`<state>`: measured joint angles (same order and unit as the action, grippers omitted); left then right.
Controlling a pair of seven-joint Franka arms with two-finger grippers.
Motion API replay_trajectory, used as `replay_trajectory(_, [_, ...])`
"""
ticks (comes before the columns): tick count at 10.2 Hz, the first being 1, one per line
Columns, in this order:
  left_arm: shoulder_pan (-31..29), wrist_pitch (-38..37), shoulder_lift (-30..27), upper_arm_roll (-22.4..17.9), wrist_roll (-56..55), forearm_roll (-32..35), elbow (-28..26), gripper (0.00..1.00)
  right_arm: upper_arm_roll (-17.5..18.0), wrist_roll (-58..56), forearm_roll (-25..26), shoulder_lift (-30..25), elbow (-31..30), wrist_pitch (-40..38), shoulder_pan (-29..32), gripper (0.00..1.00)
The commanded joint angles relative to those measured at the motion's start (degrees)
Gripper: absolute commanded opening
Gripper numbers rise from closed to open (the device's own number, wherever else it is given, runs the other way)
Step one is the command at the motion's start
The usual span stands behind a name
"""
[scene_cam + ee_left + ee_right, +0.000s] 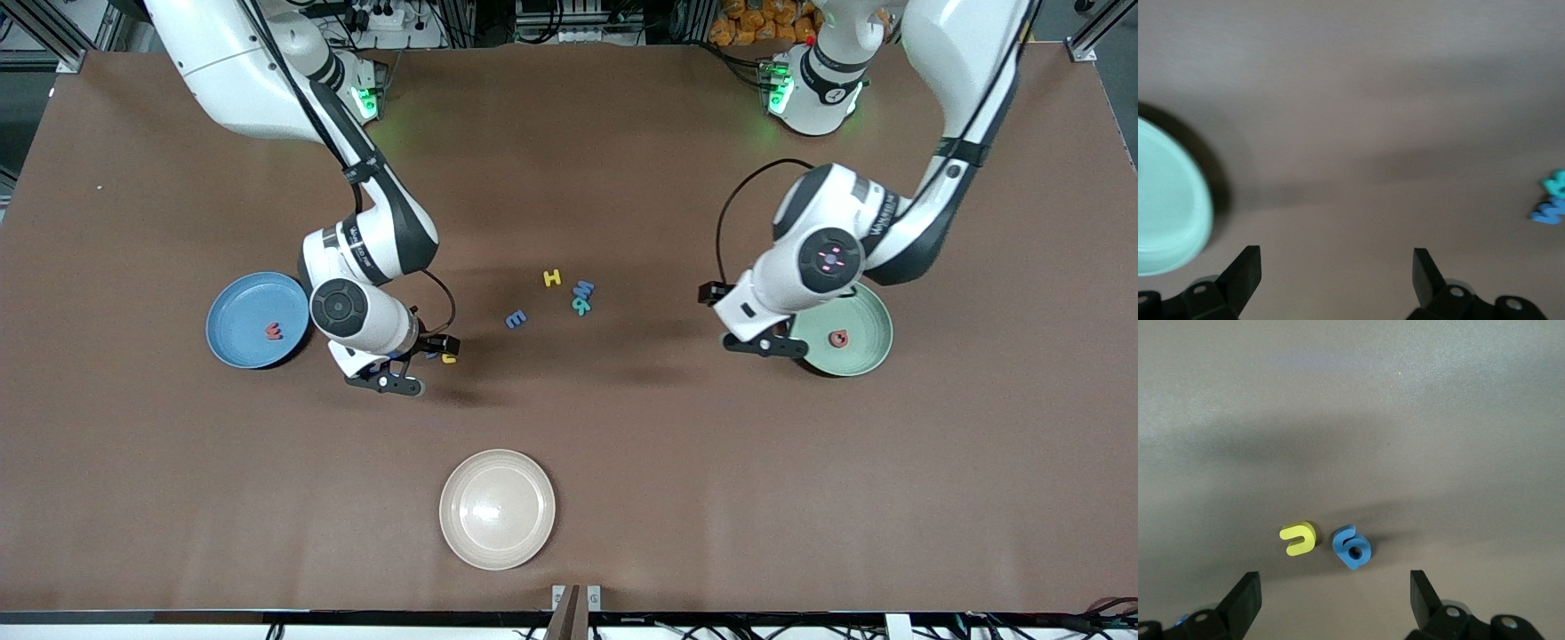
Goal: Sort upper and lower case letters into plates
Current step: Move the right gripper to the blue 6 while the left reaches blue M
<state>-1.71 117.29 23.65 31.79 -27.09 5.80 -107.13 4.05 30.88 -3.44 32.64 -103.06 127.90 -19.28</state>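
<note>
— Where are the claws?
— Right claw (391, 373) hangs wide over a yellow foam "u" (1299, 539) and a blue foam "g" (1352, 547); left claw (763, 342) gapes wide at the mint green plate's (867, 342) nine o'clock edge.
— The letters?
— Red ones in the sky blue plate (233, 327) and mint plate — others lie mid-tabletop (622, 444).

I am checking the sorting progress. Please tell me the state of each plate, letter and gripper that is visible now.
blue plate: holds one red letter
green plate: holds one red-pink letter
beige plate: empty
yellow H, blue E, teal and blue pair: loose on the table
yellow letter, blue letter: loose under the right gripper
right gripper: open, empty
left gripper: open, empty, beside the green plate
</note>
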Motion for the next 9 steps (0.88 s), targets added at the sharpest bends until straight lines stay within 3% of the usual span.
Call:
replay_trajectory(1, [4.5, 0.7, 1.6, 0.0, -5.9, 0.2, 3.0, 1.00, -0.6, 0.7, 0.2, 0.4, 0.1, 0.8, -1.0, 0.99])
replay_trajectory(3, [8.3, 7.0, 1.7, 0.0, -5.7, 3.1, 2.8, 1.00, -0.5, 0.0, 4.6, 0.9, -0.5, 0.9, -0.7, 0.98])
replay_trajectory(6, [15.6, 12.0, 3.1, -0.1, -5.9, 7.0, 2.6, 1.00, -0.6, -0.2, 6.4, 2.3, -1.6, 3.5, -0.7, 0.95])
replay_trajectory(9, [17.7, 15.9, 6.0, -0.1, -6.5, 11.2, 2.0, 1.00, -0.6, -0.6, 6.4, 2.3, -1.8, 3.5, -0.1, 0.84])
